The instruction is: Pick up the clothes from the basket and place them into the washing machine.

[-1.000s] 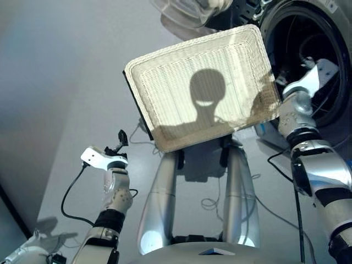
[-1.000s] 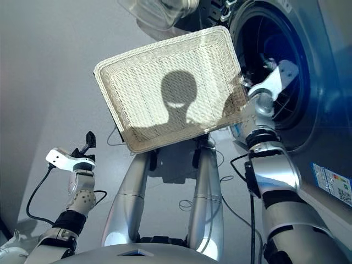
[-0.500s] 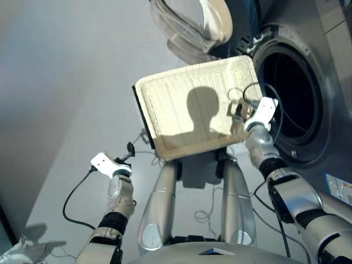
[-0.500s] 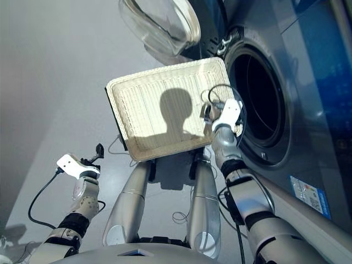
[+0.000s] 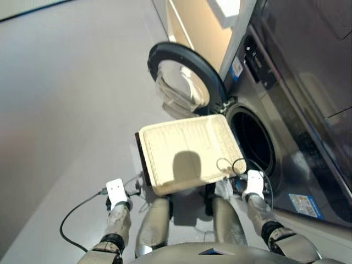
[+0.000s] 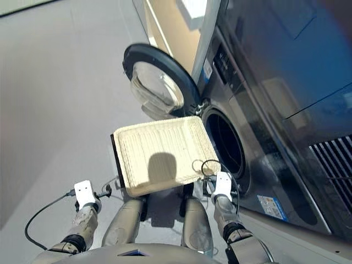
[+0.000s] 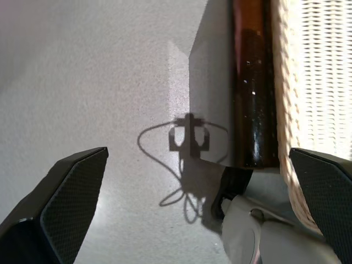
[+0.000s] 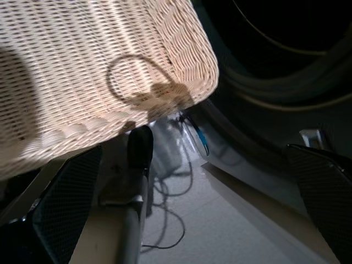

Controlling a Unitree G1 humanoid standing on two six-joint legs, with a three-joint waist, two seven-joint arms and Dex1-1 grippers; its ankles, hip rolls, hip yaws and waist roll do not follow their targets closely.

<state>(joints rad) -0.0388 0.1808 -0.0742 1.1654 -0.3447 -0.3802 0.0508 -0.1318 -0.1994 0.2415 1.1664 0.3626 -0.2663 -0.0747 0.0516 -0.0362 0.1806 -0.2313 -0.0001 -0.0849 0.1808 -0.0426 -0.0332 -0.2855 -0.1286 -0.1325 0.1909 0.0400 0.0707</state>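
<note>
The cream wicker basket [image 5: 187, 153] stands in front of me with nothing lying on its woven bottom. No coral-red, black or navy garment shows in any view. Right of it is the grey washing machine [image 5: 286, 165], its dark drum hole [image 5: 254, 144] uncovered and its glass door [image 5: 184, 82] swung open beyond the basket. My left gripper [image 7: 198, 151] is open over the floor beside the basket's left edge. At the basket's near right corner [image 8: 187, 71], before the drum hole [image 8: 286, 44], my right gripper [image 8: 193, 148] is open and holds nothing.
A dark unit [image 5: 300, 49] is stacked above the washing machine. A blue sticker [image 5: 304, 204] marks the machine's lower front. The basket rests on a dark frame [image 7: 250, 82]. A cable [image 5: 77, 212] trails on the grey floor by my left arm.
The camera has risen and tilted, so the whole picture shrank. My right arm has drawn back from the drum hole to the basket's near right corner. The left arm stays low.
</note>
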